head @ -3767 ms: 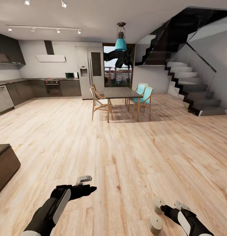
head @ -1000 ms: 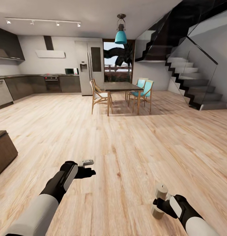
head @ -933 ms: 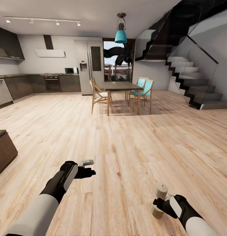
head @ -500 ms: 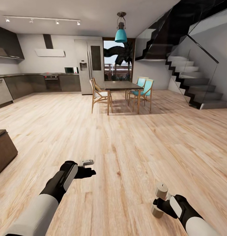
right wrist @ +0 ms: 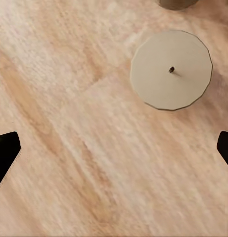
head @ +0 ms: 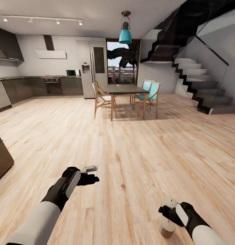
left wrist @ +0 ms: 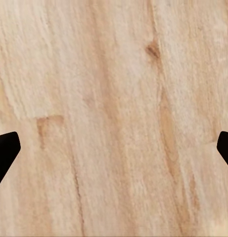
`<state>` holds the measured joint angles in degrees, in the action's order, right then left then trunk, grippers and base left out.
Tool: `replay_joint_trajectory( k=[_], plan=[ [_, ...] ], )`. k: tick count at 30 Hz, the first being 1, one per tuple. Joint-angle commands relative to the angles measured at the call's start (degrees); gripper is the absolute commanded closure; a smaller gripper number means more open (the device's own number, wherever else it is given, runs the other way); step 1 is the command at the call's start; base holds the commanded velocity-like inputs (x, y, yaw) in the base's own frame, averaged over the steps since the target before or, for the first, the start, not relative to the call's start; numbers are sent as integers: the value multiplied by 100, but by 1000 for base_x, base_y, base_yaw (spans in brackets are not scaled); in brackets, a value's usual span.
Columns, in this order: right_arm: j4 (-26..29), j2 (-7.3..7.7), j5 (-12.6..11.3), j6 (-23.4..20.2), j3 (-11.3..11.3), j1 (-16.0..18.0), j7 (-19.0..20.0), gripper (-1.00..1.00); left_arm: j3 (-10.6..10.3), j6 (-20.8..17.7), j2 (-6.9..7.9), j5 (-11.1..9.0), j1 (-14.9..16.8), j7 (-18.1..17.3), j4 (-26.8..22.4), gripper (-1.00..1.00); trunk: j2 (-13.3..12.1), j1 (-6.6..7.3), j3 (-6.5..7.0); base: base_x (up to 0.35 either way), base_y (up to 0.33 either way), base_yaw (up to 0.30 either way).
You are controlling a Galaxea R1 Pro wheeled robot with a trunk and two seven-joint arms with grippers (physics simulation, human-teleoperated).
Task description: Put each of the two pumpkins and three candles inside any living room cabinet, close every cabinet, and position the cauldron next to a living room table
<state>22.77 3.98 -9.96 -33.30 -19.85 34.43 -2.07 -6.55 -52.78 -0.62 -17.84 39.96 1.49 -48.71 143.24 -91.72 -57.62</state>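
One candle [head: 166, 228], a stubby cream cylinder, stands upright on the wooden floor just below my right gripper [head: 167, 212]. The right wrist view looks down on this candle [right wrist: 171, 69] and its dark wick dot. It lies ahead of the right gripper [right wrist: 114, 148], whose black fingertips are spread wide with nothing between them. A pale blurred shape [head: 170, 202] sits just above that gripper. My left gripper [head: 92, 173] hangs open over bare floor [left wrist: 114, 98]. The pumpkins, cauldron and coffee table are out of view.
A low dark brown unit [head: 1, 158] juts in at the left edge. A dark dining table [head: 126, 89] with wooden and turquoise chairs stands ahead. The kitchen counters [head: 36, 86] run along the far left, and the stairs [head: 202, 92] rise at the right.
The two pale cylinders by my right gripper now appear lower in view, and both still stand on the floor. The camera has moved slightly forward, so the brown unit has slid toward the left edge.
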Motion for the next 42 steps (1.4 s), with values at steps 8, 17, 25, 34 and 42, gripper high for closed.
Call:
replay_joint_trajectory(
  k=[8, 17, 25, 34, 42],
  plan=[
    [8, 9, -45, -24, -25, 2, -23, -100, -7, -22, 1, -11, 3, 18, -1, -100, 2, 0, -6, 204, -95, 0],
    [8, 33, -34, -27, -35, 2, -134, -100, -5, -21, 1, -13, 3, 18, -6, -100, 2, 0, -6, 112, -98, 0],
    [8, 26, -44, -20, -44, 2, -509, -100, -5, -19, -2, -16, 3, 18, -3, -100, 2, 0, -6, 22, -19, 0],
    [8, 24, -49, -19, -38, 2, -576, -100, -6, -14, -1, -9, 3, 26, 19, -100, 2, 0, -6, 116, -108, 0],
    [8, 19, -50, -19, -37, 2, -583, -100, -6, -13, -2, -9, 3, 27, 24, -100, 2, 0, -6, 41, -30, 0]
  ],
)
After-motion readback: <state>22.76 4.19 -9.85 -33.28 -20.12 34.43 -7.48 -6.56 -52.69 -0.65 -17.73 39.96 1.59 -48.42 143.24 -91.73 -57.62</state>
